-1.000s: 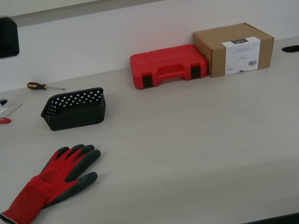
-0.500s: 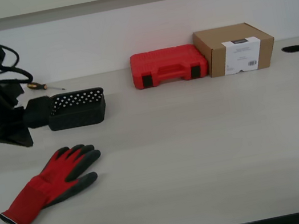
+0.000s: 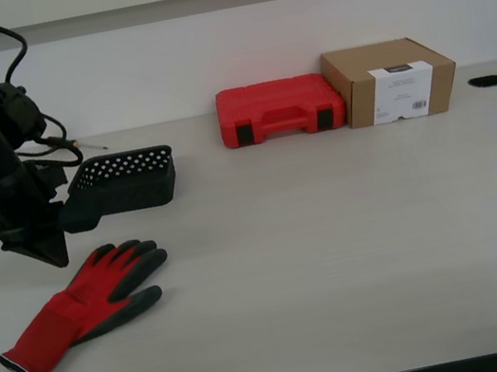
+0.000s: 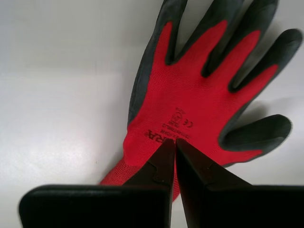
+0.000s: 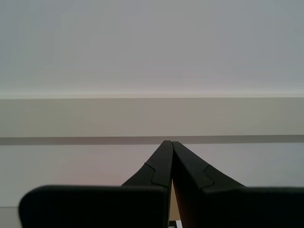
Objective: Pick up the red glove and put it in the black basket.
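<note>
The red glove [image 3: 82,307] lies flat on the table at the exterior view's left, dark fingers pointing toward the black basket [image 3: 127,180] behind it. My first gripper [image 3: 54,259] is shut and empty, pointing down above the table between basket and glove. In the first wrist view its closed tips [image 4: 175,143] hover over the back of the glove [image 4: 199,90]. The arm hides the basket's near-left corner. My second gripper [image 5: 170,143] is shut and empty, facing a bare wall; it is out of the exterior view.
A red tool case [image 3: 281,109] and a cardboard box [image 3: 391,81] stand at the back of the table. A black grommet [image 3: 488,81] sits at the far right. A screwdriver tip [image 3: 93,148] shows behind the basket.
The first arm has swung down from the upper left and now stands over the glove, hiding the water bottle and small screwdriver. Glove and basket have not moved.
</note>
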`<state>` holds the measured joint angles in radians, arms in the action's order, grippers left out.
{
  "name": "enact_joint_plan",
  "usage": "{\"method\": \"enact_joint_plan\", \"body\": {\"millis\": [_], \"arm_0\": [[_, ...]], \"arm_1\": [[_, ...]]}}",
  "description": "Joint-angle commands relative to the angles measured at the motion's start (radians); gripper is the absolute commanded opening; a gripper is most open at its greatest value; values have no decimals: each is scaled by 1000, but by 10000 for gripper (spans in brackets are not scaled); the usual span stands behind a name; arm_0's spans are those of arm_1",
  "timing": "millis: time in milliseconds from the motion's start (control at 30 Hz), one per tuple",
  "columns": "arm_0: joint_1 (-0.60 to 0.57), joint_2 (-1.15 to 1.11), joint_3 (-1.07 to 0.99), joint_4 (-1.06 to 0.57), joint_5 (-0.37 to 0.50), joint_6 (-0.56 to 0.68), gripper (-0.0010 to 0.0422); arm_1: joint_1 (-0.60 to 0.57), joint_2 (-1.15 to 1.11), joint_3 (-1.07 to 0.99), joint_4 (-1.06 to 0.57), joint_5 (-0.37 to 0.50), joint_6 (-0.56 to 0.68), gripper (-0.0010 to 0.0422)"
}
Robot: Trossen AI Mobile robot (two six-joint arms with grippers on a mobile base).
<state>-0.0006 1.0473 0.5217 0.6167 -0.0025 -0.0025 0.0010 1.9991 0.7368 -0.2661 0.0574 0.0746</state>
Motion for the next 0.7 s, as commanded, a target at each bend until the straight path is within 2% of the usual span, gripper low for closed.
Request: {"method": "enact_joint_plan", "body": {"millis": [33, 233, 500, 600, 700], "arm_0": [[1, 0, 2, 3, 0, 3, 0], [0, 0, 2, 3, 0, 3, 0], [1, 0, 2, 3, 0, 3, 0], [1, 0, 2, 3, 0, 3, 0], [0, 0, 2, 3, 0, 3, 0]], "arm_1": [[1, 72, 45, -35, -21, 29, 0], [3, 189, 107, -67, 18, 42, 0], [5, 207, 168, -95, 63, 43, 5], [5, 207, 194, -106, 61, 37, 44], [6, 207, 212, -110, 22, -24, 145]]}}
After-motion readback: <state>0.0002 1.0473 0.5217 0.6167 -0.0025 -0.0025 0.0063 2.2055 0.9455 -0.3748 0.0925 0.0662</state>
